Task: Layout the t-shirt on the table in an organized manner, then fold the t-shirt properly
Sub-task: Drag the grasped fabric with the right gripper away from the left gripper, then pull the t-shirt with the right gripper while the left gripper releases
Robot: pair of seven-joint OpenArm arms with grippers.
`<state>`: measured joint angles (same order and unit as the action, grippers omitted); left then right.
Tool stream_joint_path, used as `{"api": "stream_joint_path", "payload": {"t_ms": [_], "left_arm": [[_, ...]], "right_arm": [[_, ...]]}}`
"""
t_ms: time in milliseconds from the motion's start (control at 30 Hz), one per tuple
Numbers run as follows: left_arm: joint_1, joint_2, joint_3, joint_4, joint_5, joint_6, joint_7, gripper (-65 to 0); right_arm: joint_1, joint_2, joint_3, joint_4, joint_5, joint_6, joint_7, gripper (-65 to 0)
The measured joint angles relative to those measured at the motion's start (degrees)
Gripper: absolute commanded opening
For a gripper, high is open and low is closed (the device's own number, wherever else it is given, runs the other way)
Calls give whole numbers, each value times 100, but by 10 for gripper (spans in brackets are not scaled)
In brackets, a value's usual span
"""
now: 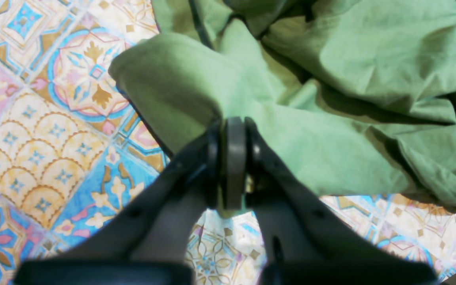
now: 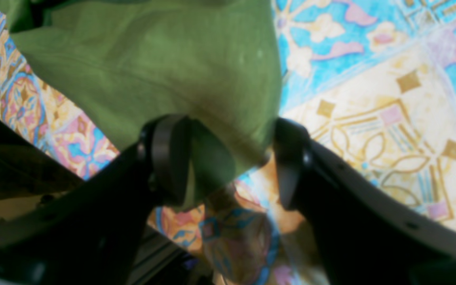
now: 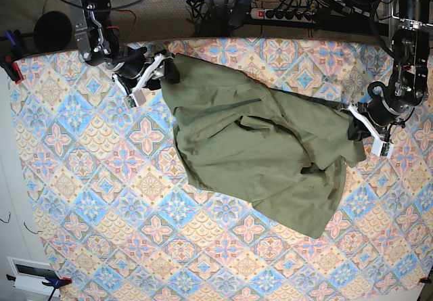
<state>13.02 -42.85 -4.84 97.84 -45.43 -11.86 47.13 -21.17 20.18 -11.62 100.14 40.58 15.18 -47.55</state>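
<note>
The left gripper is clenched tight on a pinch of the olive-green t-shirt, its two black pads pressed together with a fold of cloth bunched between them. The right gripper stands with its fingers spread wide; a corner of the shirt hangs between them and lies against one pad, yet the other finger is apart from the cloth, so it looks released rather than gripping. From above, the shirt lies rumpled across the far middle of the table, stretched slantwise between the two arms, with deep creases and overlapping layers near the left arm's end and its lower hem trailing toward the near side. The step in hand appears to be the spreading out. To do it well, the right fingers should probably close firmly on their corner first, and then both arms draw apart evenly and low over the patterned cloth, so the fabric goes taut without twisting. No label, brand or writing can be made out anywhere on the shirt.
</note>
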Motion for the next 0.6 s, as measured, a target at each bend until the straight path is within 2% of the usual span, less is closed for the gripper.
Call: {"api": "stream_joint_path", "payload": {"t_ms": [467, 600], "left_arm": [[2, 20, 0, 0, 2, 2, 0, -650], [2, 111, 0, 0, 0, 0, 4, -650]], "right_arm": [[-184, -11, -74, 33, 42, 13, 107, -329], [-175, -232, -107, 33, 44, 15, 94, -329]]}}
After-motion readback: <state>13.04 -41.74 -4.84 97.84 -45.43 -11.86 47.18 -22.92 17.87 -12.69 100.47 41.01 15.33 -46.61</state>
